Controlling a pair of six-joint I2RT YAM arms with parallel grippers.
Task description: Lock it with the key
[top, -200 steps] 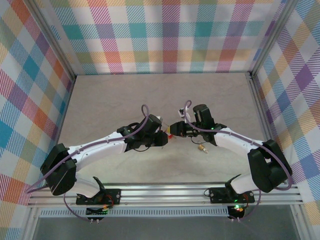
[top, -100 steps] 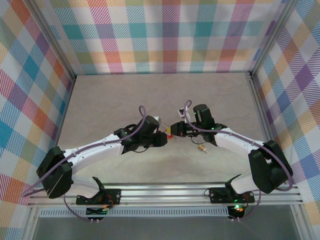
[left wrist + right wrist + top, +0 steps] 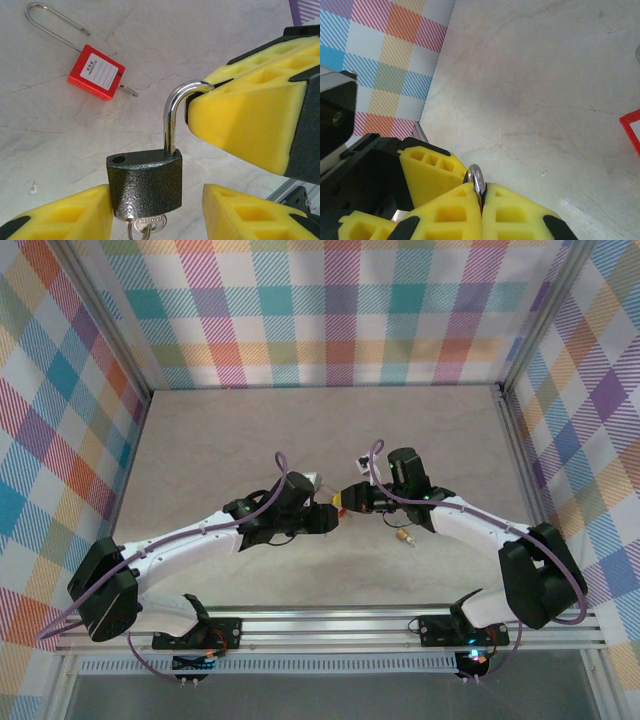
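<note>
Found the left tool [image 3: 156, 200] nearest, standing open, yellow pads on either side of the dark padlock [image 3: 145, 182]: one pad touching or nearly touching the body, the other clear of it. Saw the key [image 3: 145, 227] seated in the keyway underneath. Noted the shackle [image 3: 171, 120] raised, free leg out of its hole, bend pinched fast in the closed right tool [image 3: 481, 195], with the lock hanging above the surface [image 3: 225, 40]. Spotted a red padlock [image 3: 96, 72] lying farther off on that surface, well apart. Judged the dark lock stiff, compact and probably weighty, its textured body offering fair purchase and the polished steel likely slippery. Reckoned the body's flat sides best for gripping, the key's head for turning.
</note>
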